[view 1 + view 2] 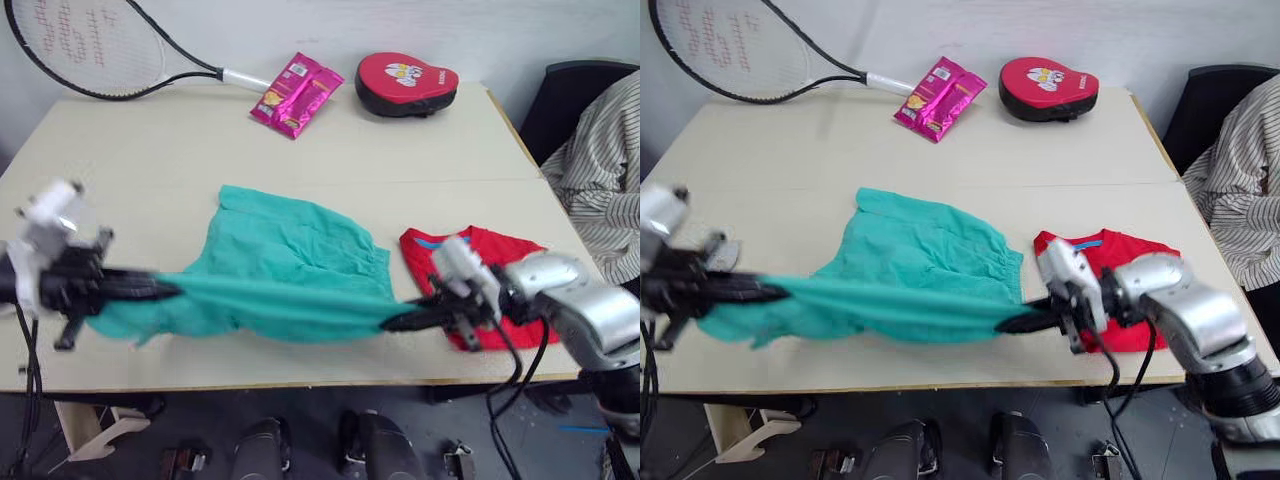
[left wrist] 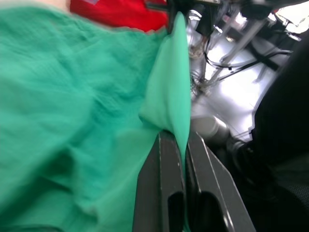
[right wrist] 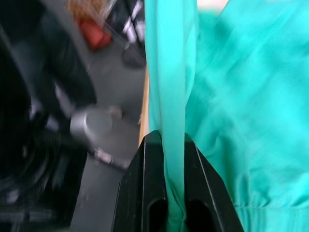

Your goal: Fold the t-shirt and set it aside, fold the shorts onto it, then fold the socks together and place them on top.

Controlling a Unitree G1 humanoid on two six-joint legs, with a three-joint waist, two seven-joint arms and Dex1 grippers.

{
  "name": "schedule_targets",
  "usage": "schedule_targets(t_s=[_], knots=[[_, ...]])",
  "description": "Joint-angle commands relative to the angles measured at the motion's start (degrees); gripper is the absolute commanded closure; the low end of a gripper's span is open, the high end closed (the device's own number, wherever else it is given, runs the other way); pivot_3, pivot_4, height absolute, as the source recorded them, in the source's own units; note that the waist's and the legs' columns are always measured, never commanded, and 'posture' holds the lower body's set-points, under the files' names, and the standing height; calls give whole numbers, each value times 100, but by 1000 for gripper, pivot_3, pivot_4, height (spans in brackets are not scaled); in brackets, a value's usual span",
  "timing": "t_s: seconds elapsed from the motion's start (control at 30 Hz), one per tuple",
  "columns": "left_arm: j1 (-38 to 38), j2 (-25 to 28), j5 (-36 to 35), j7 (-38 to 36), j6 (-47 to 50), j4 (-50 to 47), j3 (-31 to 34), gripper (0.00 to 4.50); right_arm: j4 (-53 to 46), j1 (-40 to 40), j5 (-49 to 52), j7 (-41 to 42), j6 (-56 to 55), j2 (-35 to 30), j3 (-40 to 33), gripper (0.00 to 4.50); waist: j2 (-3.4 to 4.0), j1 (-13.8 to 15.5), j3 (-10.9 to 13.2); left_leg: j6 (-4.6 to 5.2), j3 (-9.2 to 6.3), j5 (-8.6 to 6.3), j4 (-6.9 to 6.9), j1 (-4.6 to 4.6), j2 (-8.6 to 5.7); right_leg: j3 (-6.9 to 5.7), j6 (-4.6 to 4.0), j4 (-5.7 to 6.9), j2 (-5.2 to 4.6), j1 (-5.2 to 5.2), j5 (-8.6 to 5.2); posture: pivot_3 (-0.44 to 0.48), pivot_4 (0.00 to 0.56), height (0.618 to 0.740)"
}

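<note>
Wrist views show each tool (image 2: pixel 182 145) (image 3: pixel 175 145) pinching the shorts (image 1: pixel 290 250).

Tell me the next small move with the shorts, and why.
Probably carry the lifted edge away from the robot, over the rest. Both the left gripper and the right gripper pinch the shorts, stretching the near edge taut, while the far half lies flat on the table.

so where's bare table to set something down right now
Widest bare stretch of the table: between the shorts and the far row of racket, snack packet and red pad. Crowded along the near edge: both tools hold the shorts beside the t-shirt.
</note>
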Motion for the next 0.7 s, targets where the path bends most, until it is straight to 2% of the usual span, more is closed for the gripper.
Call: schedule_targets(t_s=[0.03,0.07,0.13,0.2,0.3,0.37,0.47,0.53,0.7], knots=[[-819,205,320,-233,-332,695,-396,4488,62,-321,262,-455,156,135,-502,4500,1,-3,0,9,4,4,-4,4,0,1,0,-2,2,0,0,0,150,740],[-1022,200,418,-257,-426,829,-527,4488,134,-406,258,-589,168,204,-554,4500,1,1,0,8,5,3,-3,6,0,1,1,0,4,2,-3,0,150,740],[-2072,-267,1346,109,-1594,1732,-1107,4488,574,-796,33,-974,171,414,-532,4500,3,21,1,5,12,3,-5,2,4,3,0,0,12,-5,-4,0,150,740],[-2902,-615,2131,0,-2528,2601,-1715,4488,1101,-1145,-370,-1304,192,557,-305,4500,0,33,3,9,15,10,9,-5,5,2,1,12,21,-8,-3,0,150,740],[-3858,-1162,3033,-53,-3763,3950,-2349,4488,1761,-1438,-867,-1584,242,747,102,4500,-5,36,0,-13,24,32,31,-8,2,6,9,26,20,-10,4,0,150,740],[-4381,-1535,3469,-19,-4514,4835,-2611,4488,2100,-1557,-761,-1871,506,1100,9,4500,-13,27,-3,-1,33,28,32,-8,-1,16,13,26,15,-12,7,0,150,740],[-4993,-2038,3999,366,-5369,5995,-2812,4488,2523,-1690,-912,-2341,501,1515,-105,4500,-16,-5,-3,7,65,26,41,-19,-1,42,18,42,14,-41,9,0,150,740],[-5286,-2377,4353,895,-5772,6645,-2913,4488,2680,-1724,-1101,-2455,366,1640,-27,4500,-17,-14,-2,11,88,29,60,-48,1,60,22,65,14,-80,8,0,150,740],[-5465,-2959,4983,2084,-6505,7680,-2988,4488,2969,-1773,-1627,-2994,182,1944,114,4500,-18,-118,-1,17,96,26,84,-64,5,68,31,73,14,-95,12,0,150,740]])
